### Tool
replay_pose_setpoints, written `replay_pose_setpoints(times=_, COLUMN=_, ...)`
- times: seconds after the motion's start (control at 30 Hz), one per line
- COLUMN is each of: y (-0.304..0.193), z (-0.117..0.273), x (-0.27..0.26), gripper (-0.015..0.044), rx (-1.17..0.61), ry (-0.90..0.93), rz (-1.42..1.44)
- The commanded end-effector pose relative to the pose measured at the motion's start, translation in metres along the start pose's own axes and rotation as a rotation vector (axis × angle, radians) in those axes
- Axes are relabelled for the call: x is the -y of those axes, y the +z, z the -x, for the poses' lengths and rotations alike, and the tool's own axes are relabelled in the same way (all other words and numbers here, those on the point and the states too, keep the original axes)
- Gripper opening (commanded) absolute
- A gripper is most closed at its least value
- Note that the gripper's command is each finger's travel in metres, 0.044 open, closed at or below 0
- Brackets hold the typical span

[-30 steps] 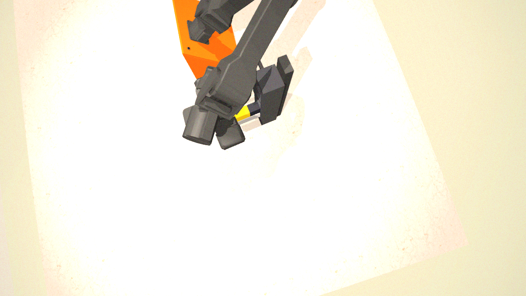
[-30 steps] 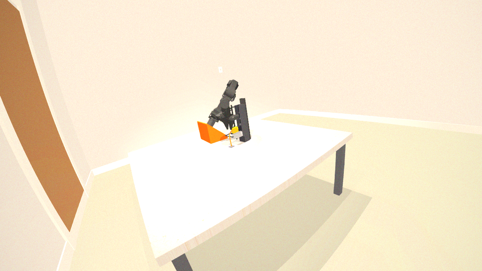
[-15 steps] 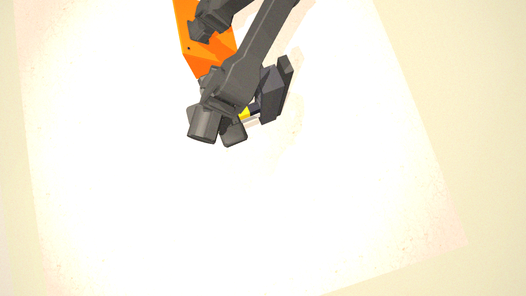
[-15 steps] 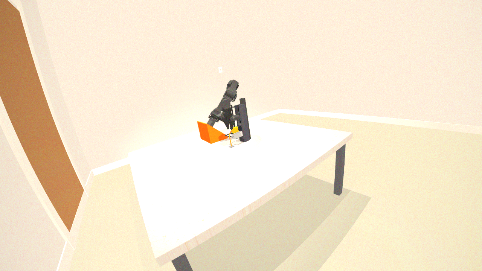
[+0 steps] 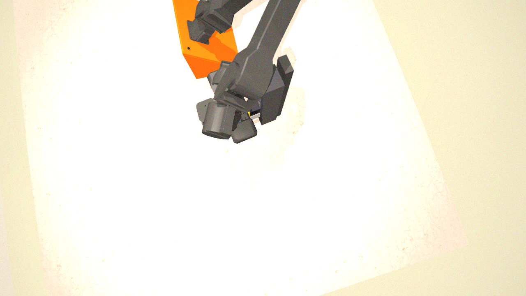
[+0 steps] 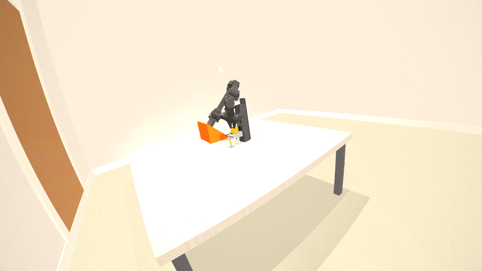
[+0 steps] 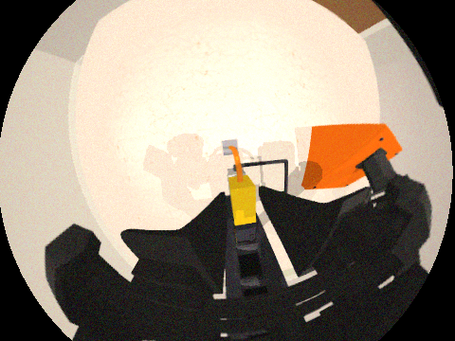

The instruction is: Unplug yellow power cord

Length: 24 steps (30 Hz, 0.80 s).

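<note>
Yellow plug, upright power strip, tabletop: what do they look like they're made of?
Yellow plug: likely moulded plastic, flat matte yellow with no glints. Power strip: dark grey, matte, blocky, probably plastic, though painted metal can't be ruled out. Table: white matte top with a pale grained edge, suggesting laminate over wood; legs dark, material unclear.
</note>
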State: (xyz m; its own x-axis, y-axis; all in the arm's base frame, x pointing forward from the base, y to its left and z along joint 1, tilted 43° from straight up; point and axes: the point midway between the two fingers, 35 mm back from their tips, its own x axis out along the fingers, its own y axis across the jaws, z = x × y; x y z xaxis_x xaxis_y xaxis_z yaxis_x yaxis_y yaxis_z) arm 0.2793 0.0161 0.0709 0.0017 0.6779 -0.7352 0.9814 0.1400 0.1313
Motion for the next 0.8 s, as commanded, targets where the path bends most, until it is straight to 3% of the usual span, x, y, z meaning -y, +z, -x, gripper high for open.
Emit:
replay_pose_setpoints(times=0.0, y=-0.007, z=0.0, x=0.001, gripper=0.016, rx=-0.002, ry=0.002, rz=-0.004)
replay_pose_setpoints(times=0.47, y=-0.007, z=-0.012, x=0.001, gripper=0.016, rx=-0.003, ry=0.002, rz=-0.004)
replay_pose_setpoints(times=0.6, y=-0.006, z=-0.009, x=0.001, gripper=0.0055, rx=0.0, ry=0.001, rz=0.002)
replay_pose_setpoints(times=0.77, y=-0.006, z=-0.009, x=0.001, gripper=0.0022, rx=0.0, ry=0.001, rz=0.002)
